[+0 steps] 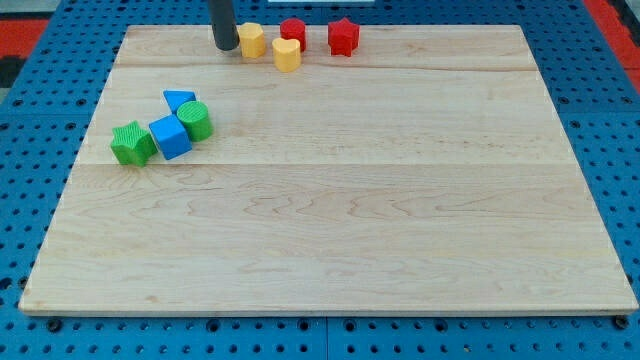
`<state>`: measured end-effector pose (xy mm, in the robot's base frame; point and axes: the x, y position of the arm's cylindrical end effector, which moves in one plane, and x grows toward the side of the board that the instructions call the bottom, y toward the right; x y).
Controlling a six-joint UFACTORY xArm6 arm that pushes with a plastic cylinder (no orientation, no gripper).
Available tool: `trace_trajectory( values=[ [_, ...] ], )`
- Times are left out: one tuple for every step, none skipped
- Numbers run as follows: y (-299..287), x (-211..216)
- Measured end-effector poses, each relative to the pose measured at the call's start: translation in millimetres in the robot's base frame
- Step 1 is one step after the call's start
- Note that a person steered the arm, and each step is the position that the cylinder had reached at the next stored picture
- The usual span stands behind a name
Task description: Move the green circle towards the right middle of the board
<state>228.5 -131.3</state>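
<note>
The green circle (195,120) sits at the board's left, touching a blue cube (171,136) on its left and a blue triangle (179,99) just above. A green star (131,143) lies left of the blue cube. My tip (226,46) rests near the view's top, left of centre, just left of a yellow hexagon-like block (251,40). The tip is well above and to the right of the green circle, apart from it.
A yellow heart-like block (287,54), a red round block (293,32) and a red star (343,37) cluster at the top, right of my tip. The wooden board (400,230) lies on a blue pegboard table.
</note>
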Motion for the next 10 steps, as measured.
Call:
trace_trajectory(
  values=[
    [-31,1],
    [-55,11],
    [-37,18],
    [-31,17],
    [-30,17],
    [-30,17],
    [-75,70],
    [-73,92],
    [-76,118],
    [-76,131]
  ],
)
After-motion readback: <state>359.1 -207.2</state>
